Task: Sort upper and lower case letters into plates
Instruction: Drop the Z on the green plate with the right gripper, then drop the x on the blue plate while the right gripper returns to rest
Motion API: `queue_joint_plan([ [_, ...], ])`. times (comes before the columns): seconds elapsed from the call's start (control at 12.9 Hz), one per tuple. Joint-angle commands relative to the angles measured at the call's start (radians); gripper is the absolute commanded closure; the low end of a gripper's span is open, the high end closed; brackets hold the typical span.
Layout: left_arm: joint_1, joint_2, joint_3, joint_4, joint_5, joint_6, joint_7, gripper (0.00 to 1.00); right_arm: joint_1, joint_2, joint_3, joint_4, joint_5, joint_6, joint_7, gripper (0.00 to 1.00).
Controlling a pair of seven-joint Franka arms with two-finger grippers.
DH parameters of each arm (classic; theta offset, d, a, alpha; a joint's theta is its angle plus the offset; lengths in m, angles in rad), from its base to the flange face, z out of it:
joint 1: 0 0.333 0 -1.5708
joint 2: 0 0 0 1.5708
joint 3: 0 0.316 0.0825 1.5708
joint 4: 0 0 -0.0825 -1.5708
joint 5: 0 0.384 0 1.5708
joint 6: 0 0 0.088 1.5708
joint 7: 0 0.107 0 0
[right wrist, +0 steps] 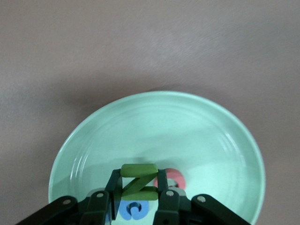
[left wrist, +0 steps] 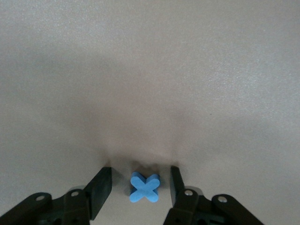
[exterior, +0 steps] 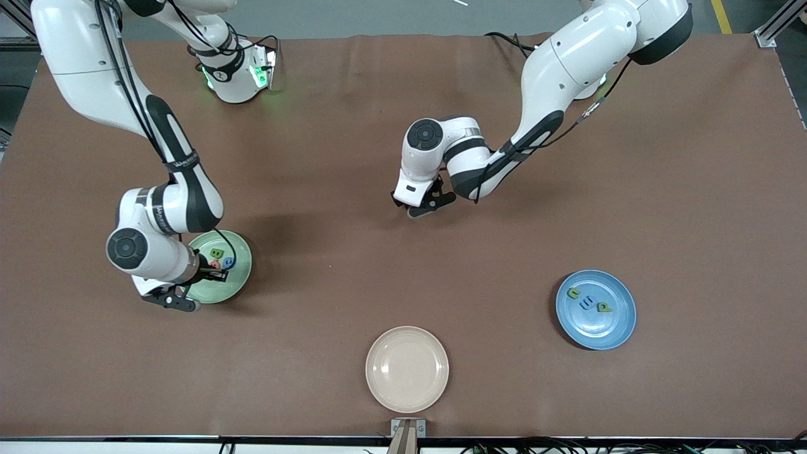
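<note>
I see the mint green plate (exterior: 236, 284) at the right arm's end of the table, holding a red letter (right wrist: 175, 178) and a blue letter (right wrist: 133, 209). My right gripper (right wrist: 138, 194) hangs over it, clamped on a green Z (right wrist: 138, 180). The blue plate (exterior: 620, 315) sits toward the left arm's end with three letters. My left gripper (left wrist: 140, 192) stands wide around a blue X (left wrist: 144, 187) on the table (exterior: 353, 157). A beige plate (exterior: 407, 369) lies nearest the front camera.

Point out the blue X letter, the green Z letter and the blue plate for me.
blue X letter (left wrist: 145, 188), left wrist view, center of the cross.
green Z letter (right wrist: 138, 182), right wrist view, its diagonal stroke.
blue plate (exterior: 621, 328), front view, bare part near the rim.
</note>
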Motion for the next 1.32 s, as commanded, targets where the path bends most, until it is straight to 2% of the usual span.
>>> queue_joint_plan([
  [0.0,-0.005,-0.003,0.007,-0.015,0.029,0.013,-0.022,0.78,0.000,-0.001,0.005,-0.010,-0.009,0.010,0.003,0.97],
  [0.08,-0.007,-0.002,0.007,-0.015,0.029,0.013,-0.019,0.89,0.000,0.002,0.005,-0.007,-0.009,0.010,0.003,0.90],
  [0.16,-0.011,-0.005,0.007,-0.014,0.029,0.013,-0.011,0.96,0.002,0.002,0.005,-0.004,-0.010,0.008,0.000,0.52],
  [0.23,-0.010,-0.007,0.007,-0.012,0.029,0.009,-0.007,0.99,0.002,0.002,0.005,0.002,-0.010,0.005,0.001,0.02],
  [0.47,0.025,-0.040,0.007,0.008,0.029,-0.005,0.039,1.00,-0.006,-0.013,0.003,0.051,-0.020,-0.044,-0.086,0.00],
  [0.62,0.085,-0.057,0.006,0.054,0.031,-0.075,0.103,1.00,-0.021,-0.055,0.000,0.111,-0.020,-0.207,-0.164,0.00],
  [0.85,0.175,-0.066,0.006,0.161,0.029,-0.202,0.315,1.00,-0.046,-0.167,-0.003,0.177,-0.021,-0.431,-0.207,0.00],
  [1.01,0.253,-0.068,0.006,0.190,0.031,-0.235,0.471,1.00,-0.067,-0.201,-0.003,0.264,-0.020,-0.606,-0.255,0.00],
  [1.24,0.410,-0.066,0.003,0.195,0.098,-0.240,0.721,1.00,-0.090,-0.212,-0.005,0.364,-0.029,-0.707,-0.286,0.00],
])
